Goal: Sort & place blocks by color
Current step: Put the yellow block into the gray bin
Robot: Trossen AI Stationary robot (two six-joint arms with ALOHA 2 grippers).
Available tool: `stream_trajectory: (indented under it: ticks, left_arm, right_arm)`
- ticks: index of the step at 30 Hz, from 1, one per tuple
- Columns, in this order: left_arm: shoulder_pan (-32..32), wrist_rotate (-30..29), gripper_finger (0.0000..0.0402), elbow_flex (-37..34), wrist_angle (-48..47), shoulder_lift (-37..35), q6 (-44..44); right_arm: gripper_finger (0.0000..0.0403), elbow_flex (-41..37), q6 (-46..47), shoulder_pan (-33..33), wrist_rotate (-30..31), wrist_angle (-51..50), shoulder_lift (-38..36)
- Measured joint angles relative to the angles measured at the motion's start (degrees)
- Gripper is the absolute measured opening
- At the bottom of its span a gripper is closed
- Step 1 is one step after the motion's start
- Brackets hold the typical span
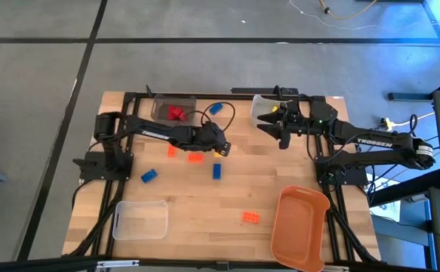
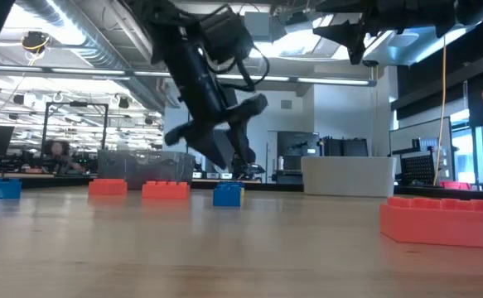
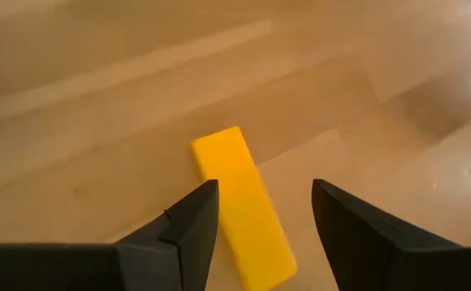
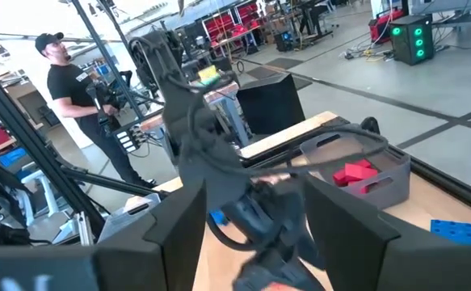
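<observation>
The yellow block (image 3: 241, 206) lay flat on the wood table (image 1: 204, 204), with the left gripper (image 3: 259, 218) right over it, fingers apart on either side and not touching it. Seen from above, that was just about table centre. Two orange blocks (image 1: 195, 157) sat at its 9 o'clock, a blue block (image 1: 217, 171) at 6. The right gripper (image 1: 269, 121) hung at roughly 2 o'clock, fingers spread, holding nothing. A red block (image 1: 176, 114) sat in the dark bin (image 1: 159, 106).

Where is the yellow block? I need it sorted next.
The yellow block lies on the table near its middle, below the open left gripper, with a blue block just in front of it.
</observation>
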Motion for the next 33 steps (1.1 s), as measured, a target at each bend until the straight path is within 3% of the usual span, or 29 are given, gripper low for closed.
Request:
stream_trajectory:
  ticks: [14, 33]
  left_arm:
    - [-0.4, -1.13, 0.019, 0.07, 3.67, 5.56, 0.56]
    - [-0.81, -3.72, 0.019, 0.07, -1.15, 7.49, 2.41]
  right_arm:
    - [0.0207, 0.02, 0.0, 0.0, 0.04, -0.02, 0.0]
    - [0.0207, 0.04, 0.02, 0.02, 0.09, 0.03, 0.04]
